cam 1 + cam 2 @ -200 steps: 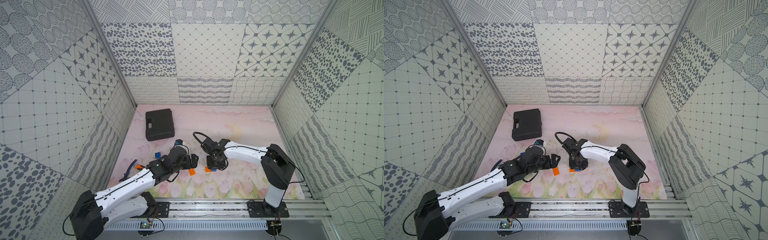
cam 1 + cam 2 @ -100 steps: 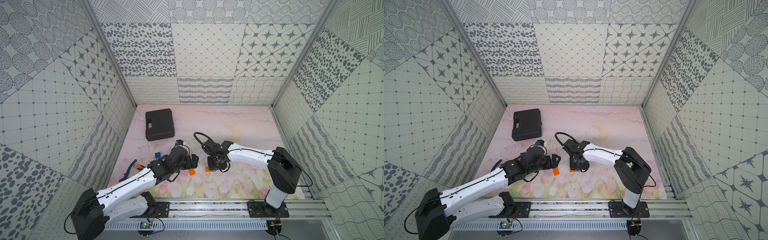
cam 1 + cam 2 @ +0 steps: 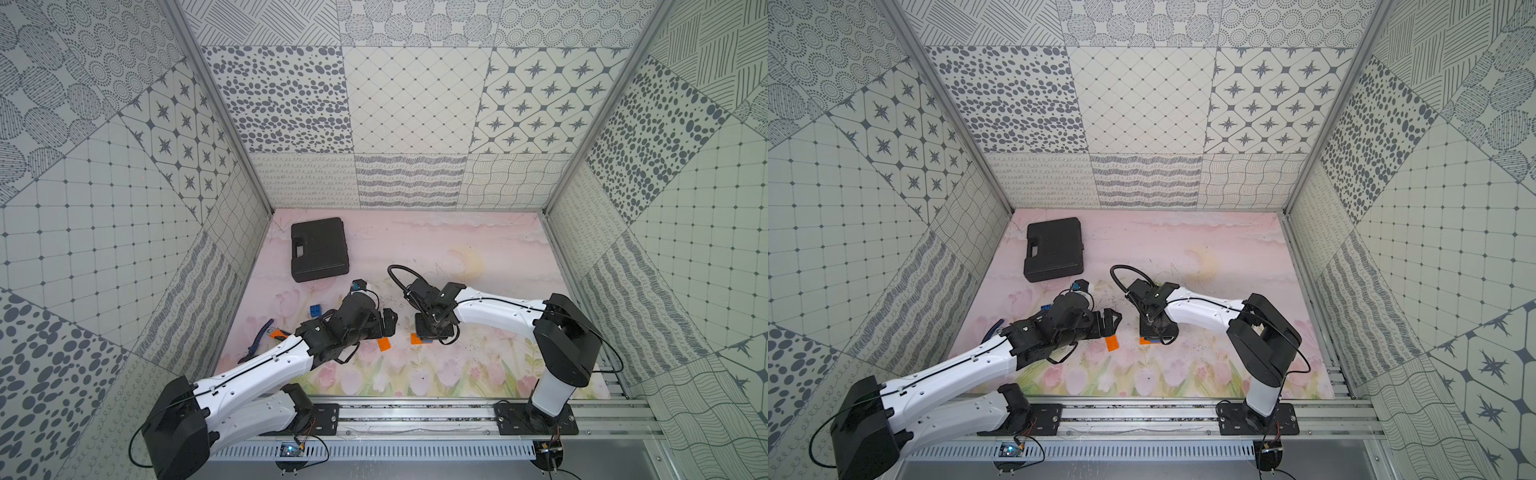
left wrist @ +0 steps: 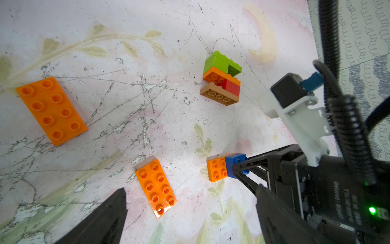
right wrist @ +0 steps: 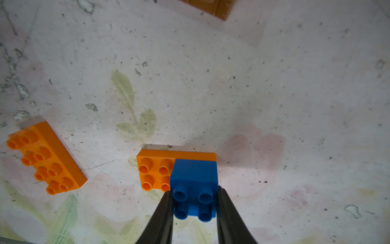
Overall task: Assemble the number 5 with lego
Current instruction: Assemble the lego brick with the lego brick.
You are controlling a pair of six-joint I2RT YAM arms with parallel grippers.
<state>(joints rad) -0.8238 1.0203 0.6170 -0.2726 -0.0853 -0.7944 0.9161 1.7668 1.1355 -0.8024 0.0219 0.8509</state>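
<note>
A blue square lego brick (image 5: 194, 179) sits on one end of an orange oblong (image 5: 155, 169) that lies on the mat. My right gripper (image 5: 194, 191) is shut on the blue brick, one finger on each side. In both top views that gripper (image 3: 432, 332) points down at the pair near the mat's front middle. My left gripper (image 4: 191, 189) is open and holds nothing. It hangs just above a loose orange oblong (image 4: 156, 188). A joined stack of green, orange, red and brown bricks (image 4: 221, 79) lies farther back. Another orange oblong (image 4: 51, 109) lies apart.
A black case (image 3: 319, 249) lies at the back left of the mat. A loose blue square brick (image 3: 315, 310) and a hand tool (image 3: 257, 343) lie by the left wall, beside my left arm. The two grippers stand close together.
My right gripper's fingers have closed onto the blue brick. Its arm has shifted slightly. The left arm has barely moved.
</note>
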